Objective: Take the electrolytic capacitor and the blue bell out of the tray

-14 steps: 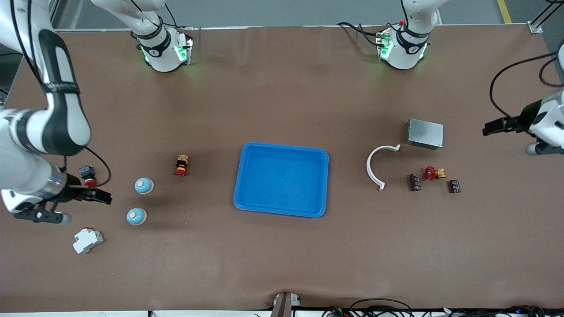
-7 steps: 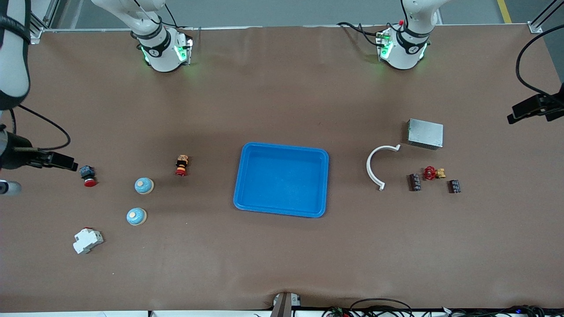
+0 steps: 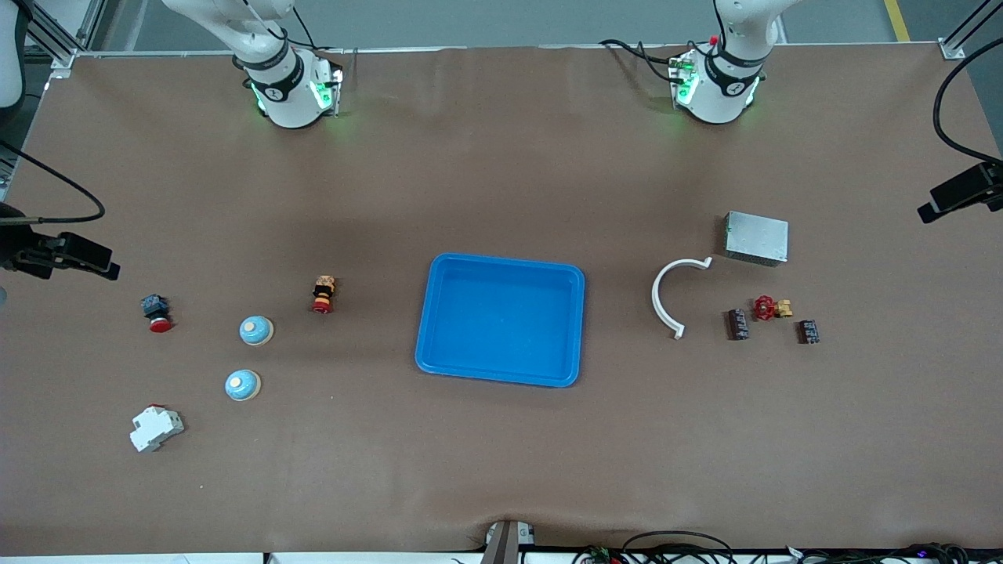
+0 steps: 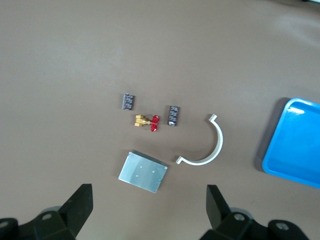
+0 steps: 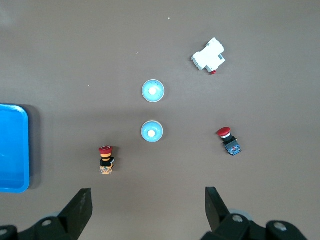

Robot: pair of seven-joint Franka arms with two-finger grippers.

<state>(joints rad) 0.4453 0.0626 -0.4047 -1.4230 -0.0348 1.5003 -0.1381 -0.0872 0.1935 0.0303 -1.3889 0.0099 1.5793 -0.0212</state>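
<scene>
A brown worktop (image 3: 501,462) fills the view. At its centre sits the blue tray (image 3: 501,319), and it looks empty: judging from this, both removals are already done, or nothing is left to lift out.

Toward the left arm's end of the worktop lie a grey metal box (image 3: 756,237), a white curved clip (image 3: 666,294), and 2 dark electrolytic capacitors (image 3: 736,323) with a small red-handled brass valve (image 3: 769,307) between them. Each capacitor lies on its side on the worktop, well apart from the tray.

Toward the right arm's end lie 2 blue bells (image 3: 256,330), the second bell (image 3: 242,385) nearer the front camera, plus a white circuit breaker (image 3: 156,428), a red push button (image 3: 157,312) and a red and yellow switch (image 3: 323,294).

The left gripper (image 4: 147,210) hangs over the worktop's edge at its own end, jaws spread wide and holding nothing; the metal box lies closest below it, the capacitors past that. The right gripper (image 5: 147,210) hangs at its own end, jaws also wide and empty, with the bells between the tray and the circuit breaker. So the left arm is the nearer one to the capacitors, the right arm to the bells.
</scene>
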